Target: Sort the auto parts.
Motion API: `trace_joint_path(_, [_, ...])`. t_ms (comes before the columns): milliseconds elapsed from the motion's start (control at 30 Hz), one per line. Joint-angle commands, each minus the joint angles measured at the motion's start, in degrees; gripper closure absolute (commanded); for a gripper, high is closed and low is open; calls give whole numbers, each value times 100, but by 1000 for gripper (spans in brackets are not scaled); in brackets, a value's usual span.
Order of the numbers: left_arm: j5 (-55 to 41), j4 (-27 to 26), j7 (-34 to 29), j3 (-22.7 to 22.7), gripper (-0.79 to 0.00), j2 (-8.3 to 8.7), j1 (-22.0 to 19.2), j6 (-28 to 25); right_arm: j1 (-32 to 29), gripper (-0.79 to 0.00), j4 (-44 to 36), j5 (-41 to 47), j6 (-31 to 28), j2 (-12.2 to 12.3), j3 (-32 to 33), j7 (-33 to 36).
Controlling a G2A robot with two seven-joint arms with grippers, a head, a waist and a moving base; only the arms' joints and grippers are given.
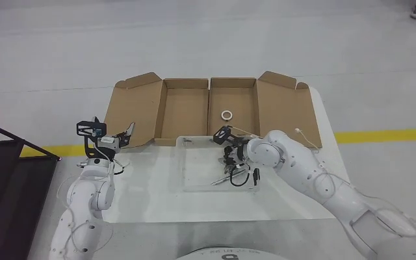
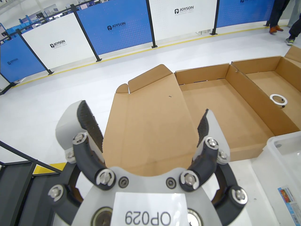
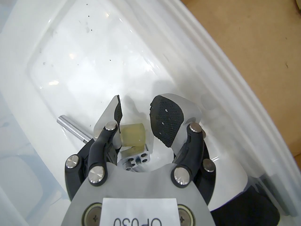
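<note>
My right gripper (image 3: pixel 138 112) is down inside the clear plastic tray (image 3: pixel 77 55), jaws open. A pale yellowish cylinder (image 3: pixel 131 134) lies between its fingers, touching one pad and apart from the other. A small metal block with holes (image 3: pixel 135 157) and a steel rod (image 3: pixel 70 125) lie right by it. In the top view this gripper (image 1: pixel 234 159) is over the tray's right part. A white ring (image 1: pixel 226 114) lies in the right compartment of the cardboard box (image 1: pixel 185 107). My left gripper (image 2: pixel 145 121) hangs open and empty over the box's left flap (image 2: pixel 150 128).
The cardboard box lies opened flat behind the tray (image 1: pixel 195 166), with flaps spread at both ends. The ring (image 2: pixel 278 99) and a corner of the tray (image 2: pixel 282 147) show in the left wrist view. A black rack (image 1: pixel 16 169) stands left of the table.
</note>
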Motion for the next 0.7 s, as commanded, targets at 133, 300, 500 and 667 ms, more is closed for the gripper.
trace_joint_path(133, [0, 0, 0, 0, -785, 0, 0, 0, -25, 0, -98, 23, -189, -22, 60, -144])
trace_joint_path(300, [0, 0, 0, 0, -785, 0, 0, 0, -150, -243, -308, 81, -481, 39, 288, -372])
trace_joint_path(500, [0, 0, 0, 0, -785, 0, 0, 0, -436, -308, -701, 150, -1109, 196, 642, -415])
trace_joint_path(667, [0, 0, 0, 0, -785, 0, 0, 0, -671, -345, -866, 129, -1284, 320, 935, -326])
